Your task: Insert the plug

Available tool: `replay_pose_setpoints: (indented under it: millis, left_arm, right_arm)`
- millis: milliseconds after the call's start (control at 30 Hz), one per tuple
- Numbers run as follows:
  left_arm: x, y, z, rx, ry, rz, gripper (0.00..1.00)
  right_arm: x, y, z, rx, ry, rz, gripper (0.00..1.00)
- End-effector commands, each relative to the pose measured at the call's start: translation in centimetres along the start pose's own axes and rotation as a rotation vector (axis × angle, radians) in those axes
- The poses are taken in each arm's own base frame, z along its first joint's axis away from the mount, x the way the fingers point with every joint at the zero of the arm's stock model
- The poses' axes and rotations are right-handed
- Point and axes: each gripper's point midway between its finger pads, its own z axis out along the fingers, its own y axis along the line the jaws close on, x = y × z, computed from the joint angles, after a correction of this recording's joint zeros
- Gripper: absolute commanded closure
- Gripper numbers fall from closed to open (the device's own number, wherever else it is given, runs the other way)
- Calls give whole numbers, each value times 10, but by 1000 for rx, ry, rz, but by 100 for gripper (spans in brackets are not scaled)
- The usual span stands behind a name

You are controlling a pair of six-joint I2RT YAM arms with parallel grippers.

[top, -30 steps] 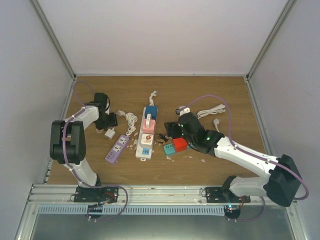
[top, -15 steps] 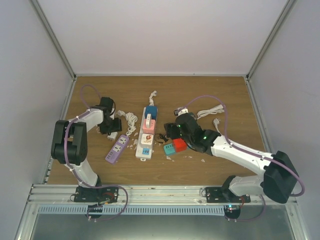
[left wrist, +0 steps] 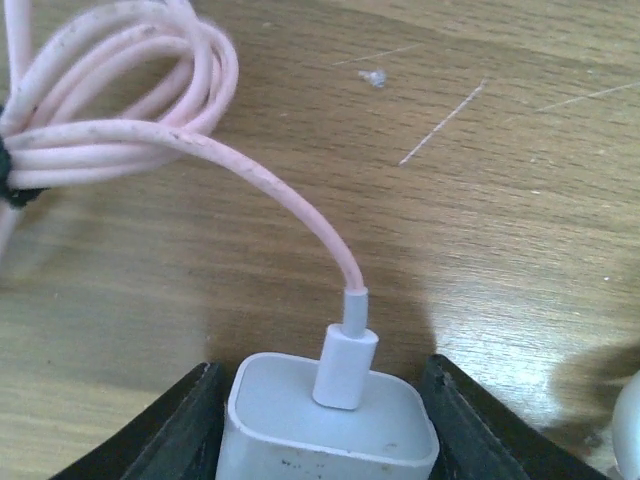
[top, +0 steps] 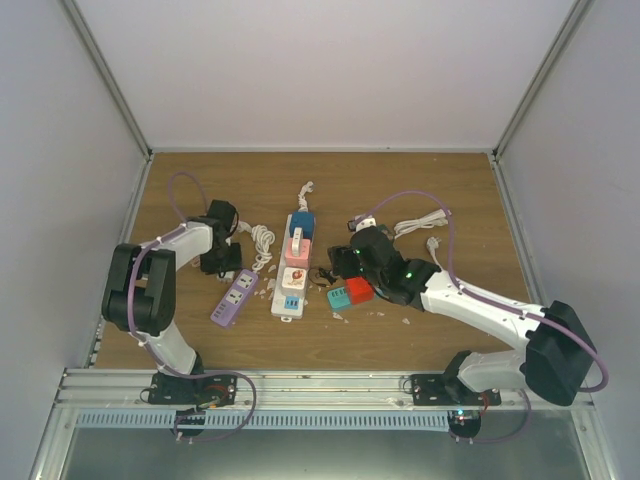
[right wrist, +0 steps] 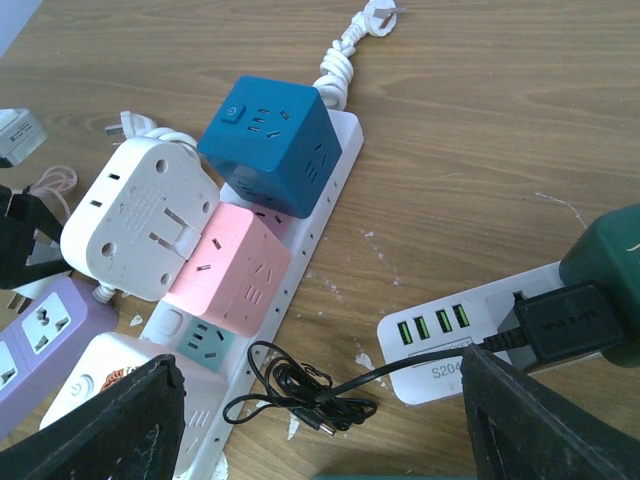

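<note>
The plug [left wrist: 330, 425] is a white charger cube with a pale pink cable [left wrist: 130, 100] running out of its top. In the left wrist view it sits between the black fingers [left wrist: 175, 430] of my left gripper [left wrist: 325, 400], which press against both its sides just above the wood. From above, the left gripper [top: 222, 262] hides the plug, just above the purple power strip [top: 232, 297]. My right gripper [right wrist: 320, 420] stands open over a coiled black cable [right wrist: 300, 395], beside the long white power strip [top: 293, 270].
The white strip carries a blue cube [right wrist: 275, 140], a pink cube [right wrist: 230, 270] and a round white adapter [right wrist: 135, 230]. A white USB strip [right wrist: 450, 335] holds a black plug [right wrist: 560, 320]. Teal [top: 340, 296] and red [top: 360, 289] blocks lie under the right arm. White cables [top: 420, 225] lie at the back right.
My left gripper has moved toward the table's front and down onto the white plug and narrowed round it. The right gripper has stayed almost still, its jaws unchanged.
</note>
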Motion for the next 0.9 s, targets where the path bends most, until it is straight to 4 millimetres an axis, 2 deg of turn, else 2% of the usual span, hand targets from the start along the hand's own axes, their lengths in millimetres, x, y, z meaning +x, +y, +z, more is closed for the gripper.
replay_pose_setpoints:
  millis: [0,133,267,367,467,633,767,867]
  left_arm:
    - [4,7,-5,-29,-16,-26,55]
    - [-20,0,-29,12,-122,-62,61]
    - [-44,-7,-78,89,-265,-125,63]
    - [-54,-21,-120,225,-355,-183,63]
    - [-56,-42,-165,418,-414,-252,63]
    - [-50,-72,-230,729,-465,-340,62]
    - [-44,-86,-264,902,-445,-387,60]
    - [-38,-92,-280,989,-425,-412,60]
  right_arm:
    - [-6,2,-3,0,-12,15,24]
    - [-12,8,-6,-24,-21,0,26]
    - [-18,22,-9,-100,-40,-20,27]
    - [-26,40,-16,-195,-87,-33,27]
    - [-39,66,-23,-281,-147,-47,27]
    - [-69,122,-36,-410,-257,-81,26]
    - [-79,164,-31,-507,-279,-104,25]
    - [-86,181,-19,-524,-269,-70,25]
